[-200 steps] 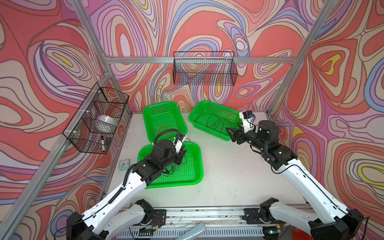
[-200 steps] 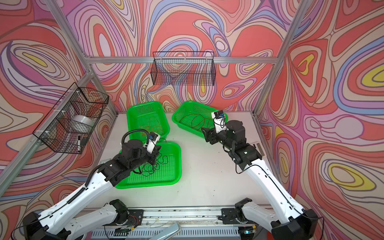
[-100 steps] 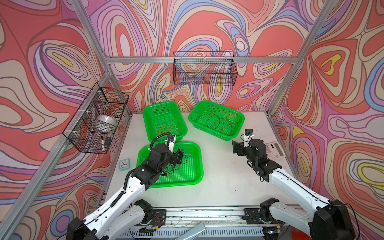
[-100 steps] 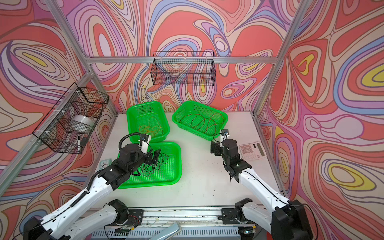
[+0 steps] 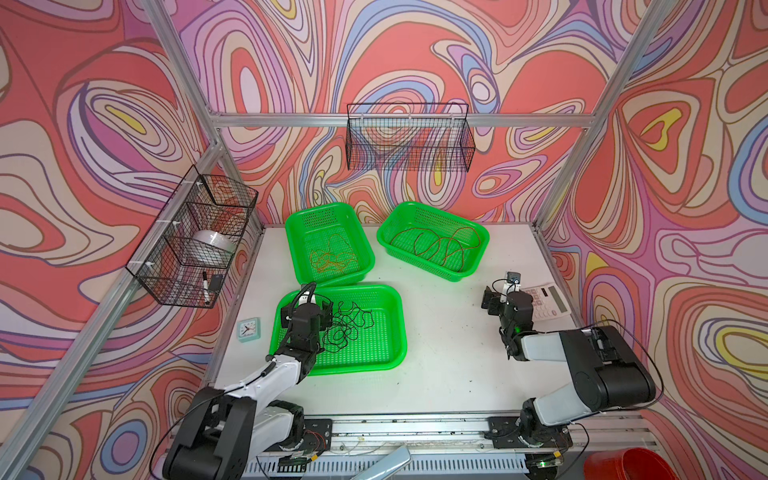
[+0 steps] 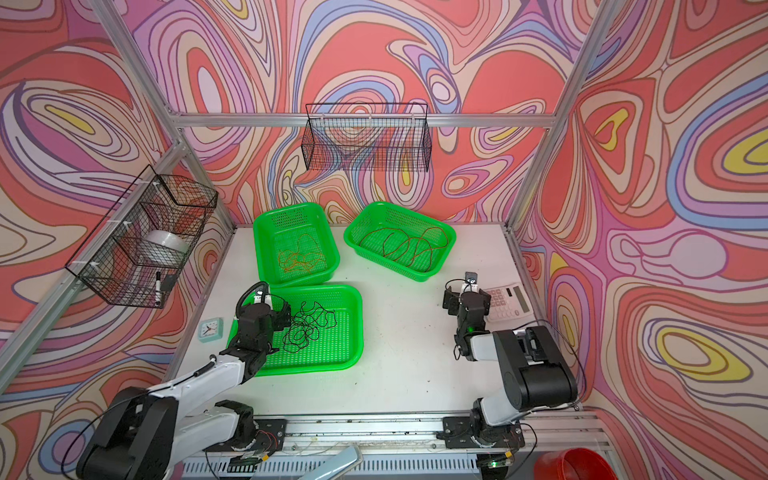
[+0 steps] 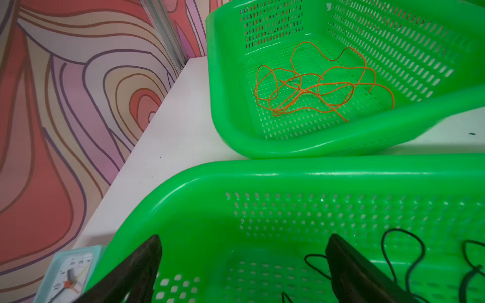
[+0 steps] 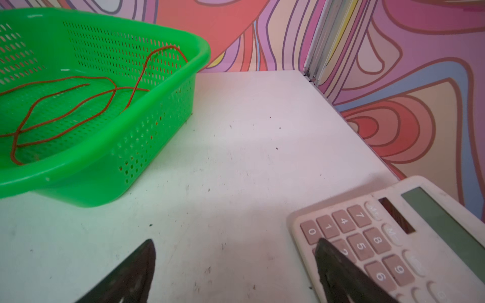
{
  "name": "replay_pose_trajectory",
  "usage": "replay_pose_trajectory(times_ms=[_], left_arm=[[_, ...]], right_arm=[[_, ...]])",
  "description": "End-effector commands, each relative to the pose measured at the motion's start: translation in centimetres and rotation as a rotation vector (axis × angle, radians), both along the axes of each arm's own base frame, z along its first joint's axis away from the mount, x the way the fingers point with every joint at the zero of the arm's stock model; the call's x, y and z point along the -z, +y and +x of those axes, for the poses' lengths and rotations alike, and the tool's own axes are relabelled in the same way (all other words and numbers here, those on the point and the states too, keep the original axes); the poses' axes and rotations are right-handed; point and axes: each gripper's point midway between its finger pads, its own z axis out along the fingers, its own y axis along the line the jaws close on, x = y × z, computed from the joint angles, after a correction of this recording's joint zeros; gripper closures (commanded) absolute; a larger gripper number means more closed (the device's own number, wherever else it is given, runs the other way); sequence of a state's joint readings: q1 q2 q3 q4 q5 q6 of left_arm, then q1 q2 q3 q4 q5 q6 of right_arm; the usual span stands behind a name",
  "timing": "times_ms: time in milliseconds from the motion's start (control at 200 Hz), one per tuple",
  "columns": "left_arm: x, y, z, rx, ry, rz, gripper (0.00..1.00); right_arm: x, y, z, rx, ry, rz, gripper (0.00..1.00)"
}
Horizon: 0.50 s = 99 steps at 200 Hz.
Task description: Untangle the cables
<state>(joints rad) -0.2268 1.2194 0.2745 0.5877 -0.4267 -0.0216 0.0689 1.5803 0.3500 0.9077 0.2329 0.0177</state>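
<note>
Three cables lie apart in green baskets. The orange cable (image 5: 332, 257) (image 7: 333, 84) is in the back-left basket (image 5: 291, 237). The red-brown cable (image 5: 440, 245) (image 8: 112, 89) loops in the back-right basket (image 5: 478, 257). A black cable (image 5: 347, 328) (image 7: 404, 230) lies tangled in the front tray (image 5: 397, 316). My left gripper (image 5: 307, 309) (image 7: 244, 238) is open low over the tray's left part, with the black cable beside one finger and nothing between the jaws. My right gripper (image 5: 505, 297) (image 8: 235, 241) stands open over bare table, holding nothing.
A white calculator (image 5: 548, 301) (image 8: 393, 236) lies right beside the right gripper, one finger over its keys. A small clock (image 5: 248, 329) (image 7: 69, 275) sits left of the front tray. Wire baskets hang on the left wall (image 5: 195, 241) and back wall (image 5: 409, 137).
The left gripper has opened and drawn back to the tray's left side, leaving the black cable lying there. The right arm has pulled back from the back-right basket to beside the calculator.
</note>
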Motion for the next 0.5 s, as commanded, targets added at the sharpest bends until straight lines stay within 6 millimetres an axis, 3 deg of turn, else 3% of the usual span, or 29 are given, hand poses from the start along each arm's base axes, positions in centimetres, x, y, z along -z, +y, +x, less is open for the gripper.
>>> replay_pose_trajectory(times_ms=[0, 105, 265, 491], left_arm=[[-2.9, 0.1, 2.0, 0.010, -0.180, -0.005, 0.00], [-2.2, -1.0, 3.3, 0.125, -0.154, -0.002, 0.01], [-0.3, 0.1, 3.9, 0.124, -0.208, -0.052, 0.00], [1.1, -0.6, 5.2, 0.174, -0.061, -0.087, 0.00]], right_arm=[[-2.0, 1.7, 1.1, -0.128, -0.191, 0.001, 0.02], [-1.1, 2.0, 1.7, -0.158, -0.115, 0.014, 0.01], [-1.1, 2.2, 2.2, -0.169, -0.106, 0.005, 0.02], [-0.6, 1.9, 3.2, -0.156, -0.061, 0.014, 0.02]])
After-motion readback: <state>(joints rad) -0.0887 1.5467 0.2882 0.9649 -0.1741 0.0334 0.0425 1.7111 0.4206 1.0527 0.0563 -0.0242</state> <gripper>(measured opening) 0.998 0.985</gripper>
